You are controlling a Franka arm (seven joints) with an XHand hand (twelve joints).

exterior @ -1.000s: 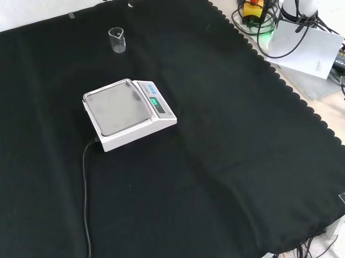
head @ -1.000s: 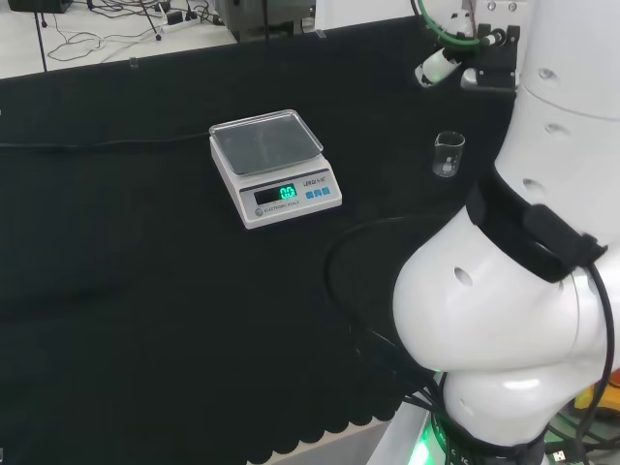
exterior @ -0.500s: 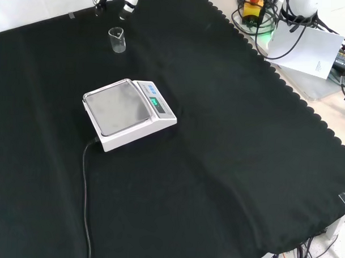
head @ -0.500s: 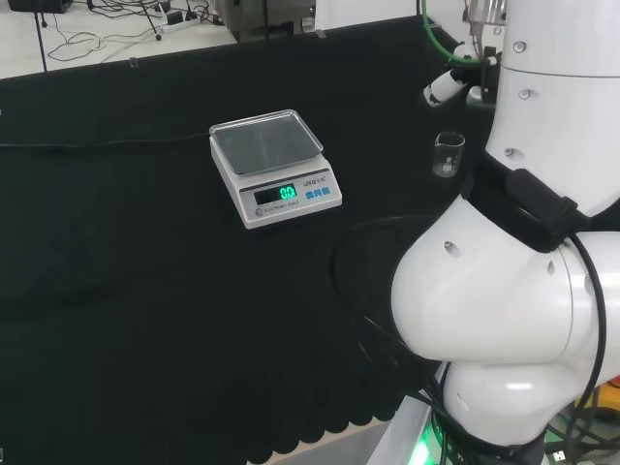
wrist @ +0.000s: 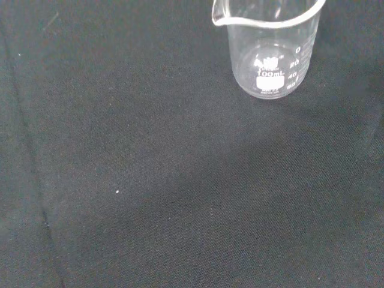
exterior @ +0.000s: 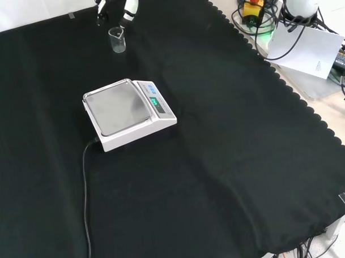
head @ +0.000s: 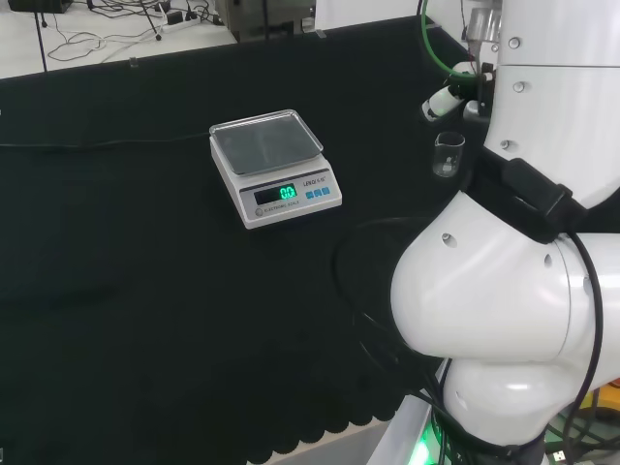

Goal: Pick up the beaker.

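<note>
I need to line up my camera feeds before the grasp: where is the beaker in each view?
Head view: the beaker stands right of centre, beside the white arm link, right of the scale.
Front view: the beaker is at upper left, beyond the scale, just below the hand.
Wrist view: the beaker is close, upright on the black cloth.
Shared landmark: the scale.

Head view looks over the arm's links at the scale (head: 275, 167); front view looks down from the side, sharing it; wrist view hangs close above the cloth (wrist: 150, 180).

Hand (exterior: 129, 7) just above beaker (exterior: 116, 40)
</note>
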